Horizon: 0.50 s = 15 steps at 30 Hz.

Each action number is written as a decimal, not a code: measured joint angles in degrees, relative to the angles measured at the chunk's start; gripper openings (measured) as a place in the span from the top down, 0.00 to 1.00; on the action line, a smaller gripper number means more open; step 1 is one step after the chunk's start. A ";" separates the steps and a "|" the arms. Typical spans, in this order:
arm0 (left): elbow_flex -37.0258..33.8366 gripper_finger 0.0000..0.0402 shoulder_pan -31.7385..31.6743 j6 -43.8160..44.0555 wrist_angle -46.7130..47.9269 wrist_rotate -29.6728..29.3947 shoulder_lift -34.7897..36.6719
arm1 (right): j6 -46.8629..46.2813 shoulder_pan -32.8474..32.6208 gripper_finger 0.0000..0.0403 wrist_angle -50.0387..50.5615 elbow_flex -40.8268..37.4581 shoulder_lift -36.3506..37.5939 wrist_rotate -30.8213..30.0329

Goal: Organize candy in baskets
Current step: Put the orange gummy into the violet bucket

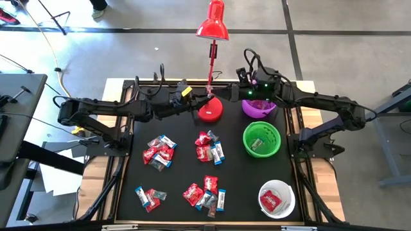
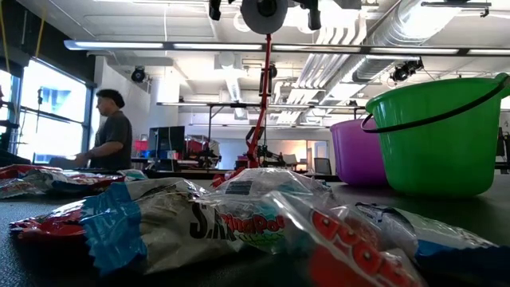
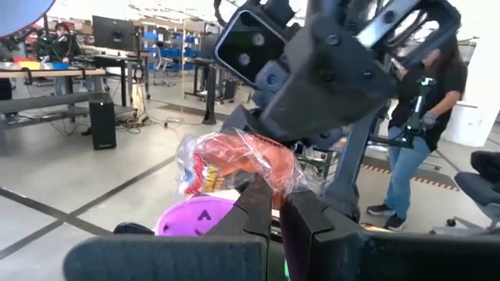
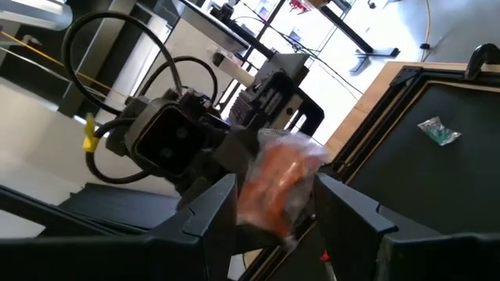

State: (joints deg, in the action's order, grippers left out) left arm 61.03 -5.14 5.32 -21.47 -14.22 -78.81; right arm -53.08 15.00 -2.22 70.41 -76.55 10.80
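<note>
While the two arms meet nose to nose at the far edge of the counter [image 1: 128, 192], the left gripper [image 3: 275, 204] is clenched on a red candy [image 3: 234, 162] in a crinkly clear wrapper, pinched right at the fingertips. The right gripper [image 4: 275, 204] sits just across from it with its fingers spread wide — the same red sweet shows between them, but the fingers aren't touching it, so that one's released.

Right below and beside the meeting point is the purple basket [image 1: 258, 108], with the red lamp base [image 1: 210, 110] just to its left and the lamp's red shade [image 1: 214, 24] sticking out past the far edge. The green basket [image 1: 261, 139] sits just nearer than the purple one and has a little something light inside, can't tell what. The white basket [image 1: 277, 198] is at the near right corner with red wrappers in it.

Rest of the candy is still loose on the black counter in four clumps — one mid-left [image 1: 158, 152], one in the center [image 1: 209, 147], one near-center [image 1: 205, 193], and a small one near-left [image 1: 148, 196]. Mix of red and blue-and-white wrappers.

From the low view you get a person [image 2: 107, 135] standing in the room way behind.
</note>
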 joint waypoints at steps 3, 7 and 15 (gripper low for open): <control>0.03 1.00 -0.47 0.54 -1.16 0.05 -1.13 | -0.41 0.04 0.60 0.22 0.00 -0.28 0.79; 1.95 1.00 -0.42 0.50 -0.59 -0.07 -3.30 | -0.40 0.12 0.60 0.29 0.00 -0.24 0.85; 3.37 1.00 -0.25 -0.06 -0.59 0.30 -4.67 | 0.17 0.55 0.63 0.39 0.00 -0.22 2.58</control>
State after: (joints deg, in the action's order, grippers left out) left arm 64.40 -5.39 5.26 -22.06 -13.92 -83.48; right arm -52.90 15.55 -1.83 70.41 -76.77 13.39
